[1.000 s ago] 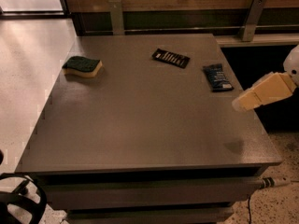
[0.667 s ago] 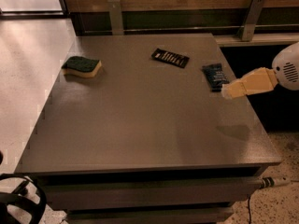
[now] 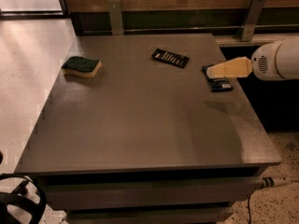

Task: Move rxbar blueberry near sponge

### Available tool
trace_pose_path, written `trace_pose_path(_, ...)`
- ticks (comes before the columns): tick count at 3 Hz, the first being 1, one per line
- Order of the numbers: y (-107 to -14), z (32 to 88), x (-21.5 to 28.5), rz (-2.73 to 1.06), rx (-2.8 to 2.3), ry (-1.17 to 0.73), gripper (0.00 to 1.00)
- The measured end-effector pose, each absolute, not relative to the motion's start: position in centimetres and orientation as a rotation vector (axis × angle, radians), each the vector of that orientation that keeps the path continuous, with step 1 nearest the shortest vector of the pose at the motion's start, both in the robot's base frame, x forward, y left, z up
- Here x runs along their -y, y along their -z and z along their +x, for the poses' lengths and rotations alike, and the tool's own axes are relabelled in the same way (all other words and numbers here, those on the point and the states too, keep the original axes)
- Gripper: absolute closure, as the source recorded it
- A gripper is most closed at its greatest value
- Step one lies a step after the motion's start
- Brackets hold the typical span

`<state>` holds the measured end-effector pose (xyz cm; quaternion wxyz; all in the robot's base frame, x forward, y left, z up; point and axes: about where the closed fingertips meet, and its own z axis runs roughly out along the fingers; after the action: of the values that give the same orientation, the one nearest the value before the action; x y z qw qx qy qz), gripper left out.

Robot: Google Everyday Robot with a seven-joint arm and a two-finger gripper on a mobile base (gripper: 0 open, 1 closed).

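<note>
The rxbar blueberry [image 3: 220, 83], a dark navy wrapper, lies near the table's right edge, partly covered by the gripper. The gripper [image 3: 211, 71], with tan fingers on a white arm, reaches in from the right and hangs just over the bar's upper end. The sponge [image 3: 82, 66], dark green top on a pale yellow base, lies at the far left of the table, well apart from the bar.
A flat black bar with white marks [image 3: 170, 58] lies at the back centre of the grey table [image 3: 140, 125]. Two metal brackets and a wooden wall run behind it. A black wheeled base [image 3: 18, 204] shows at the lower left.
The gripper has moved down, back and to the left from beside the table's right edge to over the rxbar blueberry. The bars and sponge have not moved.
</note>
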<state>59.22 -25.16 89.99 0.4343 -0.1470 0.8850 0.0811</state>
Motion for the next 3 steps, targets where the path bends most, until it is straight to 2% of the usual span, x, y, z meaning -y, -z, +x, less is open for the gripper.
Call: trace_pose_path(3,-84.8,62.8,22.8,-0.287,-2.236,-0.356,0.0)
